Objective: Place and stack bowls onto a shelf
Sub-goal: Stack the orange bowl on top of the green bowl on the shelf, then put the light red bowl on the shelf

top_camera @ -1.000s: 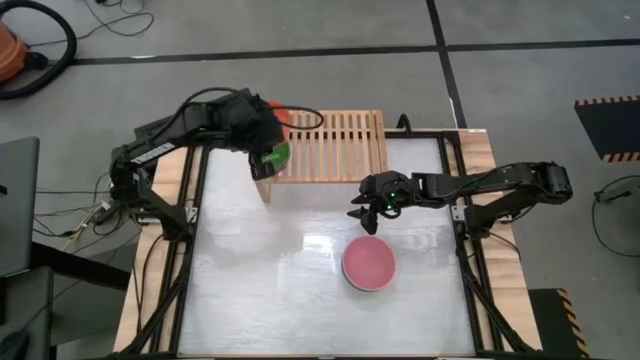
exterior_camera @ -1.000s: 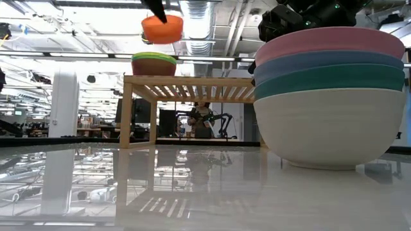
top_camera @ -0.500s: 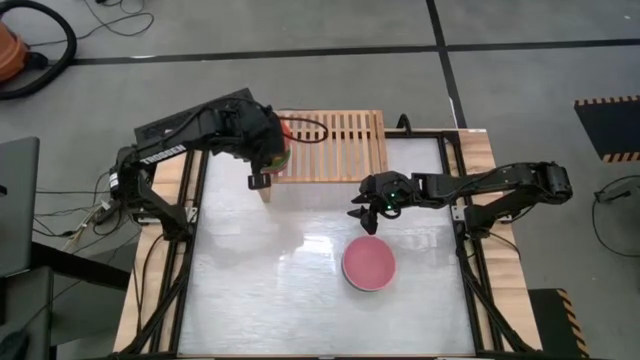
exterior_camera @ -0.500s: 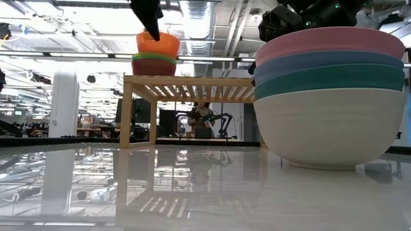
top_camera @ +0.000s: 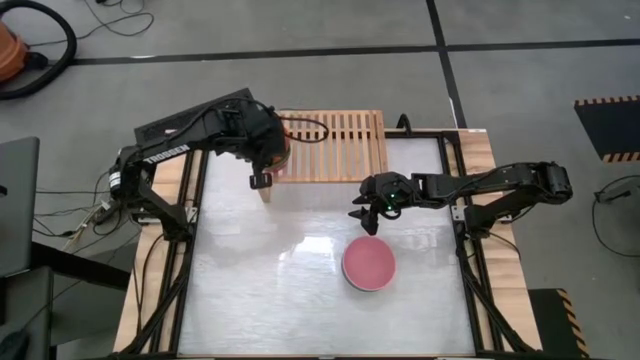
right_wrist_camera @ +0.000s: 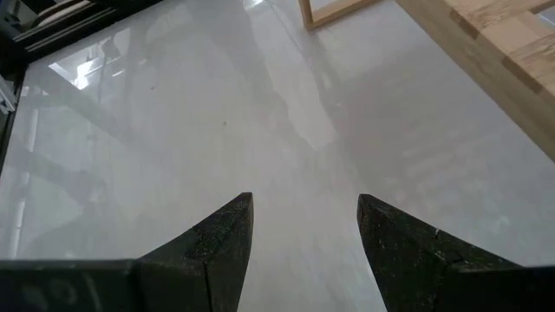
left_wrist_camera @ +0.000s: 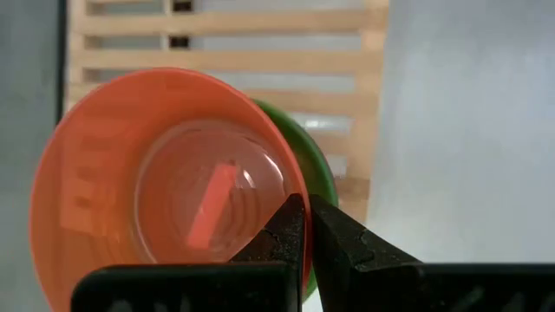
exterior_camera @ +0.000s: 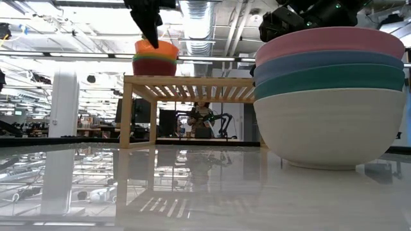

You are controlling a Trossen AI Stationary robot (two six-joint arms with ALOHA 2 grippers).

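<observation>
Bowls: we are on the small ones; the step in hand looks like seating the orange bowl (left_wrist_camera: pixel 165 173) on the small stack (exterior_camera: pixel 155 63).
Left gripper (left_wrist_camera: pixel 305 227): fingers pinched together on the orange bowl's rim, over the shelf's 9 o'clock end in the high view.
Orange bowl: nested in the small stack, a green rim (left_wrist_camera: pixel 305 165) showing under it, a maroon bowl (exterior_camera: pixel 154 68) at the base in the low view.
Shelf (top_camera: pixel 345 145): at the table's 12 o'clock edge; slats from the middle to 3 o'clock are bare.
Right gripper (right_wrist_camera: pixel 303 227): fingers spread apart, holding nothing, hovering just toward 12 o'clock of the large stack.
Large stack (exterior_camera: pixel 331 96): pink on top, then blue, teal, cream; it sits on the table (top_camera: pixel 260 280) near 5 o'clock of centre, well apart from the shelf.
Next move: we judge the left fingers must part and lift straight up without dragging the rim, or the small stack could tip.
After that: we expect the large bowls to go on the bare slats.
</observation>
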